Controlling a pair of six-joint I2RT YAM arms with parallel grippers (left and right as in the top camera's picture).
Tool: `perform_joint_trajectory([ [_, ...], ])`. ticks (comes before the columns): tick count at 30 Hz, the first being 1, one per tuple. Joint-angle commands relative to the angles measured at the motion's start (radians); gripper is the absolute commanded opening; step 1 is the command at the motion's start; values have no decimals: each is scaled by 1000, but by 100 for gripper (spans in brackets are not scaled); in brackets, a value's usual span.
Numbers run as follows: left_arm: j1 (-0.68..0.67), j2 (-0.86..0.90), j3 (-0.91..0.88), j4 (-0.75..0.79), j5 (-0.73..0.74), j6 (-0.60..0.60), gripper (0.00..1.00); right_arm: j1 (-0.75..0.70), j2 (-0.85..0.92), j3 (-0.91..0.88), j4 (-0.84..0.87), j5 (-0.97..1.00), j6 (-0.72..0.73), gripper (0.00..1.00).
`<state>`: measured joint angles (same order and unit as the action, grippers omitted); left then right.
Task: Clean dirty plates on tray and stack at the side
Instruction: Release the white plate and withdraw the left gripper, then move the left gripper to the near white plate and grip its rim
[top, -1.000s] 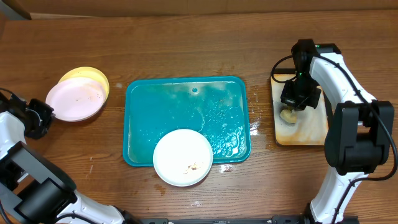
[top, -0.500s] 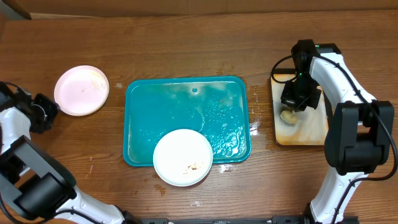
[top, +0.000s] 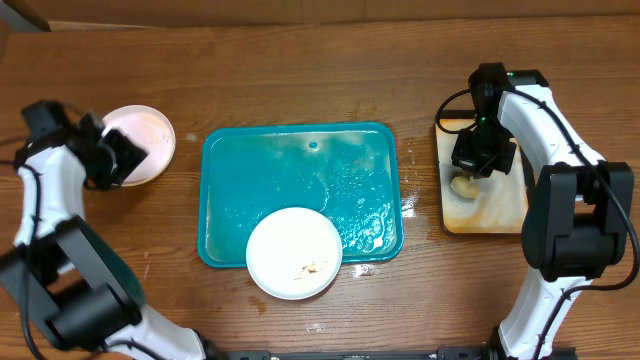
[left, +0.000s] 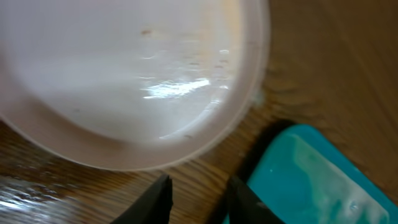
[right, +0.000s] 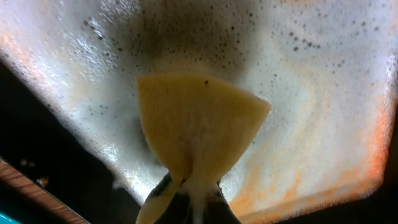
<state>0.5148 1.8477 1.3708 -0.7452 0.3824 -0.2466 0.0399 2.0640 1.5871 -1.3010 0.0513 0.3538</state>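
At the upper left of the overhead view, the left claw (left: 198, 200) stands open and empty, just beside the rim of the pale plate (top: 148, 135), which rests on a yellow plate beside the teal tray (top: 260, 170). A careless move of this arm can push the plate sideways. At the lower middle, the white plate (top: 290, 245), with a brown smear (top: 312, 268), hangs over the lower edge of the wet tray. I judge that pressure on its overhanging side can tip it or make it slide off. At the right, the right claw (top: 472, 172) is closed on the yellow sponge (right: 199, 124) over the foamy narrow tray (top: 500, 215), and the sponge may drip on the counter when carried. By count: two plates visible (the yellow one is hidden under the pale one), two trays, one sponge, two claws.
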Motion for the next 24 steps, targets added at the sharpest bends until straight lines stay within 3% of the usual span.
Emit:
perform_joint_trajectory([
  [1, -91, -132, 40, -61, 27, 27, 35, -1, -7, -4, 10, -5, -14, 4],
  [9, -338, -186, -1, -379, 15, 267, 52, -2, -6, -4, 31, -5, -30, 4],
  [12, -429, -194, -105, -369, -46, 259, 51, -2, -6, -4, 34, -6, -30, 4],
  [16, -512, -225, -255, -273, -16, 247, 50, -2, -7, -4, 32, -32, -45, 4],
  [24, -563, -279, -341, -273, -69, 283, 63, -2, -6, -4, 32, -32, -45, 4],
])
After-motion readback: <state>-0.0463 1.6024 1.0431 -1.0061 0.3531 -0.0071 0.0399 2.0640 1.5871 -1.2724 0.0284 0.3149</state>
